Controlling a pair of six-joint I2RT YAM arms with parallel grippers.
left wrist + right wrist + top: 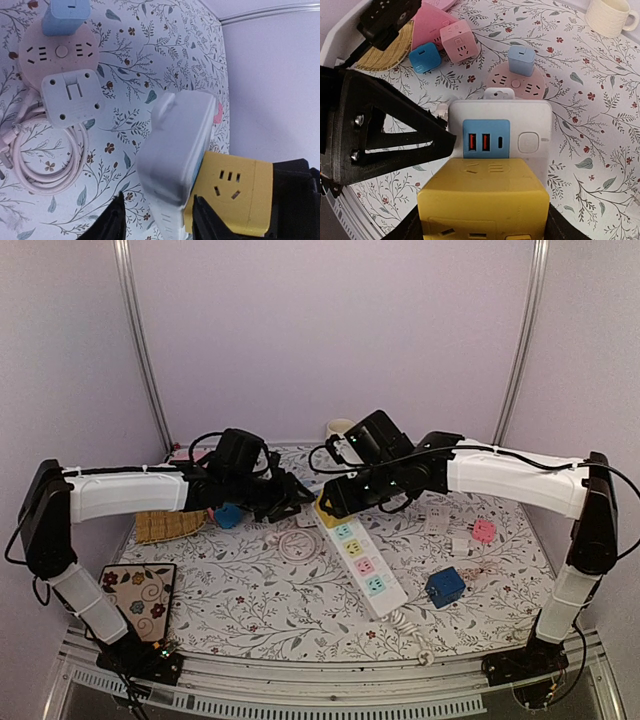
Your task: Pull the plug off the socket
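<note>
Right gripper (485, 229) clamps the yellow plug (482, 195) between its fingers; the power strip (535, 115) extends lengthwise ahead. Left gripper (160, 221), jaws apart, straddles the strip's end.

No legible text on anything, seemingly.

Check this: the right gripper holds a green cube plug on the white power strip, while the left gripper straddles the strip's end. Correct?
No. The right wrist view shows the cube plug is yellow, not green. The rest stands: the right gripper holds it on the white power strip, and the left gripper straddles the strip's end.
</note>
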